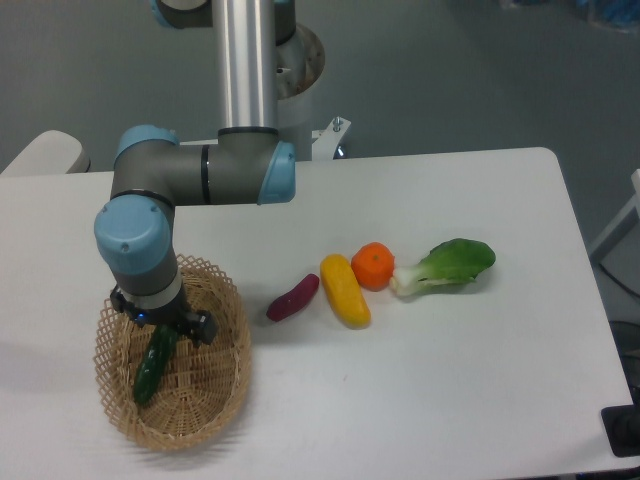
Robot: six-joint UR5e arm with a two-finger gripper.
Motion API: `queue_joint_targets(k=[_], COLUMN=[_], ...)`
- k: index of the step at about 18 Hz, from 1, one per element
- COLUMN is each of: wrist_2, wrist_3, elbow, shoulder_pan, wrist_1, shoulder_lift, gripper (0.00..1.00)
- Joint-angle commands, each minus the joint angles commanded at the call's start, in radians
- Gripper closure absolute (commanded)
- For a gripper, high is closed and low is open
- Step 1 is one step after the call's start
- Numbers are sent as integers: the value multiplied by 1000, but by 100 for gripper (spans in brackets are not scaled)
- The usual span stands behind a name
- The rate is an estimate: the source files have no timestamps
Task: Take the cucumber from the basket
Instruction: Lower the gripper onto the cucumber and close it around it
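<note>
The dark green cucumber [152, 365] lies in the tan woven basket [215, 385] at the table's front left, running from upper right to lower left. My gripper [162, 333] hangs straight down over the cucumber's upper end. The fingers show beside the arm's wrist, and they are open above the cucumber.
A purple sweet potato [292, 297], a yellow vegetable [344, 290], an orange [373, 266] and a bok choy [445, 266] lie in a row on the white table [450, 380] to the right of the basket. The arm's base stands at the back.
</note>
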Motion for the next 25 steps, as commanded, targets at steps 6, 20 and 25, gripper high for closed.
queue_joint_targets(k=[6,20,25], wrist_2=[14,15,15], wrist_3=[2,5,5], elbow=[-34,-38,-35], shoulder_pan=[-12,-23,-28], wrist_1=[57,59,59], shoulder_lift=[-15,-31,-31], gripper=[0,15,20])
